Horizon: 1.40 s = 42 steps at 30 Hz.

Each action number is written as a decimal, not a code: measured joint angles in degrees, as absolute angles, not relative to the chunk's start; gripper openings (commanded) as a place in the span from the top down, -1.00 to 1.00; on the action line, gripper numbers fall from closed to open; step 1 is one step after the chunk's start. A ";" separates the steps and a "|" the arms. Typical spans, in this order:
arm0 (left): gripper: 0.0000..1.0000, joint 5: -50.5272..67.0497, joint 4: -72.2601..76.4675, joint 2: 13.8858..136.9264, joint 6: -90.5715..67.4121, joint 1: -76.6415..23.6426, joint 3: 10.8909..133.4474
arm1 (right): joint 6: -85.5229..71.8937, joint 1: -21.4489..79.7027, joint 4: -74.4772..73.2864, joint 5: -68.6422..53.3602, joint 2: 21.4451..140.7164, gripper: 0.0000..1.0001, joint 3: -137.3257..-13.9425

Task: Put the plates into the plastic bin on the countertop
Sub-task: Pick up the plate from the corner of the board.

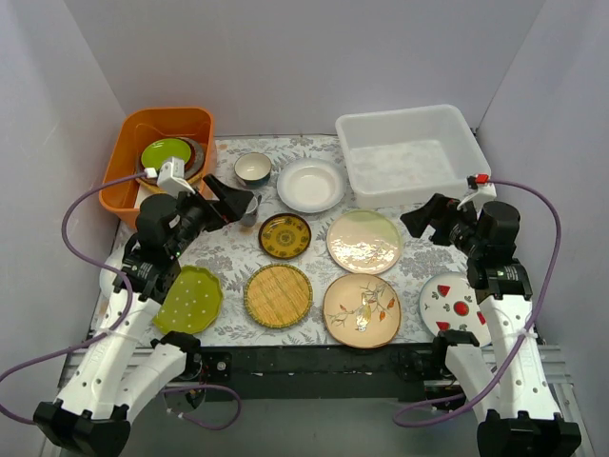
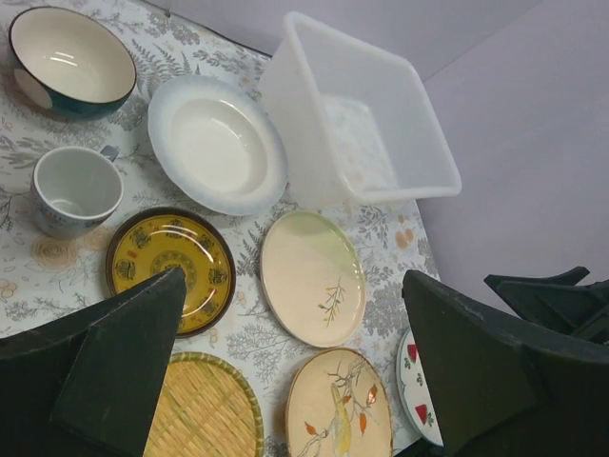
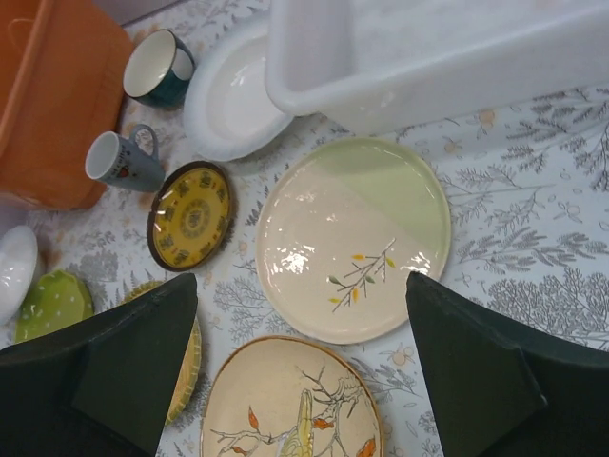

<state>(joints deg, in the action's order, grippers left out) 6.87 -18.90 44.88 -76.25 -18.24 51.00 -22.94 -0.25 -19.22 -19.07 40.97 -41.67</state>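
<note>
The white plastic bin [image 1: 404, 115] stands empty at the back right of the leaf-print cloth. On the cloth lie a white plate [image 1: 310, 185], a small brown-and-yellow plate [image 1: 284, 235], a glossy cream sprig plate [image 1: 363, 241], a woven-straw plate [image 1: 278, 295], a cream branch-pattern plate [image 1: 362, 310], a strawberry plate [image 1: 455, 307] and a lime dotted plate [image 1: 190, 299]. My left gripper [image 1: 233, 198] is open and empty above the grey cup. My right gripper [image 1: 423, 219] is open and empty, right of the cream sprig plate [image 3: 352, 238] and in front of the bin [image 3: 428, 67].
An orange tub [image 1: 128, 162] at the back left holds a lime plate [image 1: 166, 152] and other dishes. A cream-lined bowl [image 1: 252, 168] and a grey cup [image 2: 76, 188] stand left of the white plate. The strawberry and lime plates lie within the cloth's side edges.
</note>
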 measured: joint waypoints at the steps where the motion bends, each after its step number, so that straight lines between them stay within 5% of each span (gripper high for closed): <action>1: -0.96 6.81 -18.85 45.74 -76.25 -18.24 52.21 | -22.98 -0.25 -19.33 -19.59 41.74 -0.96 -43.20; 14: -0.96 13.52 -23.44 65.73 -67.48 -22.81 70.52 | -23.86 -0.25 -23.22 -24.58 44.73 -0.96 -47.16; 26: -0.97 -6.02 -48.47 99.29 -59.96 -38.33 98.63 | -21.02 -0.25 -29.71 -24.49 51.44 -0.96 -47.20; 42: -0.96 0.62 -41.93 85.80 -63.40 -37.78 84.71 | -19.25 -0.25 -31.33 -27.92 44.29 -0.93 -38.04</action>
<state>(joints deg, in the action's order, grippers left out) 0.62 -41.93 85.80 -63.40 -37.78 84.71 -19.25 -0.25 -31.33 -27.92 44.29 -38.04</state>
